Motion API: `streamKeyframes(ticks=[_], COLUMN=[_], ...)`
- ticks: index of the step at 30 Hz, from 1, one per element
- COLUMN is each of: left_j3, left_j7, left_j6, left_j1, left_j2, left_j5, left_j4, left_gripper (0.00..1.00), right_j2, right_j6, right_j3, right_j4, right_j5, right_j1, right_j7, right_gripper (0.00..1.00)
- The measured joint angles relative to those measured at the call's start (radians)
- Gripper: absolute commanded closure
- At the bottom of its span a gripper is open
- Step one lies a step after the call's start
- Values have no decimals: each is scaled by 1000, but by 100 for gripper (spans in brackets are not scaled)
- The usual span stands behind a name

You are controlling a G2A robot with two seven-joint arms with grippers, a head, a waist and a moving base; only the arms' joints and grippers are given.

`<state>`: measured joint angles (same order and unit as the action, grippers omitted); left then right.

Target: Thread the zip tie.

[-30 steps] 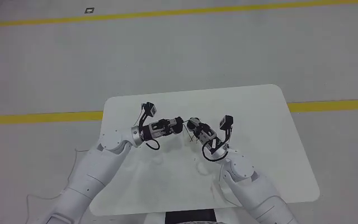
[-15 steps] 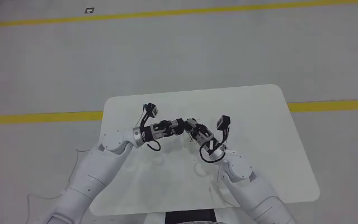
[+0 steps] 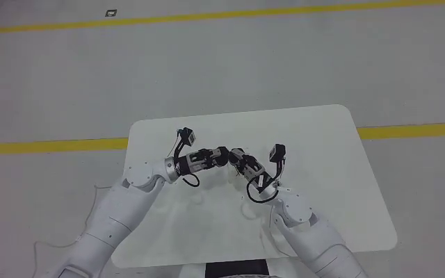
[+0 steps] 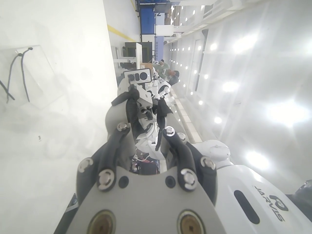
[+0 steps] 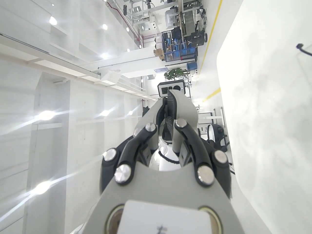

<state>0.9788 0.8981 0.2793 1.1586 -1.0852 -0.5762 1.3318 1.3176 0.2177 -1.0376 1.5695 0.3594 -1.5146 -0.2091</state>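
Near the middle of the top view, over the white desk (image 3: 327,139), the two claws meet tip to tip. The left claw (image 4: 143,105) has its fingers apart, with a gap between the pads. The right claw (image 5: 170,101) has its fingers pressed together. A thin black strip, which I take for the zip tie (image 4: 158,138), runs along the inside of one left finger. I cannot tell which claw grips it. It looks light, narrow and springy, stiff along its length yet ready to bow or twist, and smooth enough to slip between pads. The tail is best held close behind its tip, and the head flat across its sides, leaving the slot open. Spare ties (image 4: 18,74) lie on a clear sheet (image 4: 43,79), well apart from the claws.
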Motion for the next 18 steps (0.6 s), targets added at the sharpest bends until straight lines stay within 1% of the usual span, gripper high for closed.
streamKeyframes(ticks=[6, 18], left_j3=[3, -3], left_j7=[-1, -4], left_j6=[-2, -10], left_j1=[2, -4], left_j2=[1, 0], left_j5=[1, 7], left_j4=[2, -4], left_gripper=[82, 89], right_j2=[2, 7], right_j6=[-1, -1], right_j3=[-1, 5], right_j4=[-2, -1], right_j5=[-7, -32], right_j1=[-1, 2], right_j7=[6, -3], right_gripper=[100, 100])
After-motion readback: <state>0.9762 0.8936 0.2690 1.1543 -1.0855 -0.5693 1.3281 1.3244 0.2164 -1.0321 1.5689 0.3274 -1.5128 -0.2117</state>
